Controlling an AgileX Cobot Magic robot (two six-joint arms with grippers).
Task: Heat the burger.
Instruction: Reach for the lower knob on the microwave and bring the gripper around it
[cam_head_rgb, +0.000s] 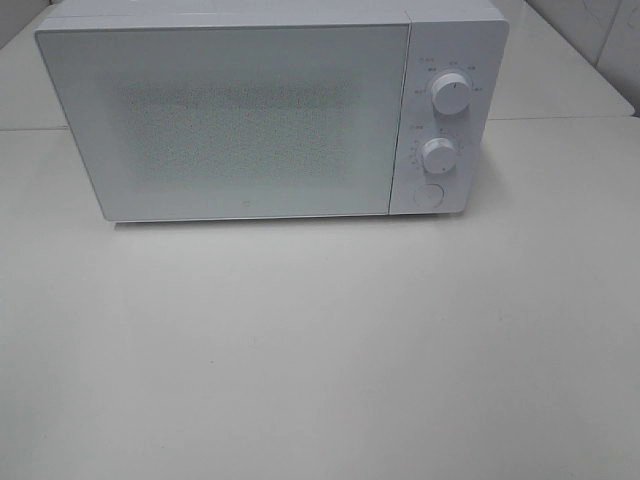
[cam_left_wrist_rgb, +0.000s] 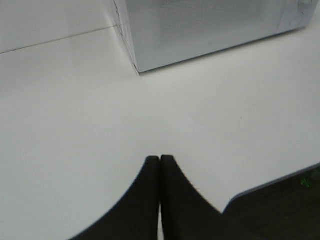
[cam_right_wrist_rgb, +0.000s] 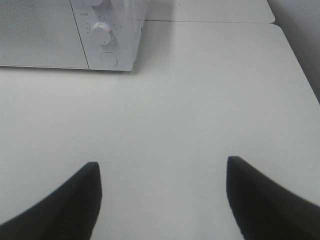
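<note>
the burger shows in no view; the microwave (cam_head_rgb: 230, 120), upper frame, stands shut. left gripper (cam_left_wrist_rgb: 160, 161) pressed together, right gripper (cam_right_wrist_rgb: 162, 163) spread, both empty above the counter (cam_head_rgb: 320, 360). risk: starting heat without the burger inside.

A white microwave (cam_head_rgb: 270, 110) is sitting on the far part of the white desk (cam_head_rgb: 320, 350), its frosted door (cam_head_rgb: 220, 130) facing near and closed. On its right panel (cam_head_rgb: 478, 150) an upper knob (cam_head_rgb: 450, 96) is sitting above a lower knob (cam_head_rgb: 438, 156), and a round button (cam_head_rgb: 430, 195) is sitting just below them.
</note>
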